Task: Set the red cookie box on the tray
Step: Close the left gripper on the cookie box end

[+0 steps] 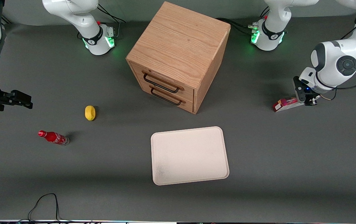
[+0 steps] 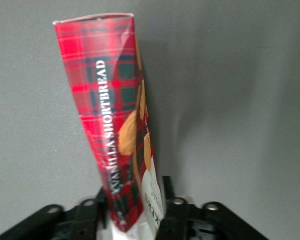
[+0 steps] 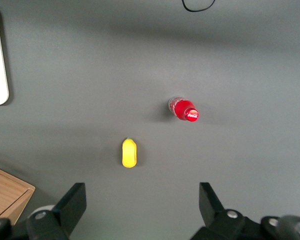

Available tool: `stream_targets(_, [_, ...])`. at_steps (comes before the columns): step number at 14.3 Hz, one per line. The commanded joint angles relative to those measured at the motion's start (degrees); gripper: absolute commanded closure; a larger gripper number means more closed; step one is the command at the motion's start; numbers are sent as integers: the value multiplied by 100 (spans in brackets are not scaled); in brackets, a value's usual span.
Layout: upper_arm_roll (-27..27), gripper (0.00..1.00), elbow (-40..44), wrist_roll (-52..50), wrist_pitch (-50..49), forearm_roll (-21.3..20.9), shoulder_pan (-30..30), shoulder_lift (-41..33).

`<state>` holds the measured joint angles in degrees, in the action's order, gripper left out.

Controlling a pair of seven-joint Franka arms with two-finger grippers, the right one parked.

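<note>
**Operator:** Report claw state and position of the load.

**Technician:** The claw [image 1: 305,100] sits at the working arm's end of the table [image 1: 290,161], low over the surface. Its fingers [image 2: 168,197] are clenched on one end of the red cookie box [image 1: 286,104]. The wrist view shows the carton running away from the claw, tartan face and biscuit picture visible. In the front view the box is tilted: the held end is raised, and the red end looks to be at or just above the table; contact cannot be confirmed.

**Operator:** Position of the target?

**Technician:** The tray [image 1: 189,155] lies flat, well apart from the box, nearer the front camera than the wooden drawer cabinet [image 1: 178,56]. It carries nothing.

**Operator:** List failure modes from this state.

**Technician:** 1. End grip on a long carton: the free length acts as a lever, so the box may pivot or slip between the fingers during transfer. 2. Insufficient lift: the drooping end may drag on the table or catch the tray rim. 3. Thin card: excess clamp force may crush the carton. 4. Release while tilted: the box may land half off the tray.
</note>
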<state>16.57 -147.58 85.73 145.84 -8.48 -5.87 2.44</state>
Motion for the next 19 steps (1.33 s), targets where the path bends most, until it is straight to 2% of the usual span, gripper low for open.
stream_targets(1, [4, 100, -16, 102, 112, -14, 16, 55])
stream_targets(6, [-5, 100, 36, 93, 68, -5, 16, 37])
stream_targets(8, [-5, 100, 220, 58, -255, 82, 7, -50])
stream_targets(10, [-5, 100, 885, 75, -1315, 144, 7, -86])
stream_targets(15, [-48, 100, 3196, 216, -4260, 136, -98, -77])
stream_targets(19, [-49, 100, 4683, 129, -5582, 144, -160, -16])
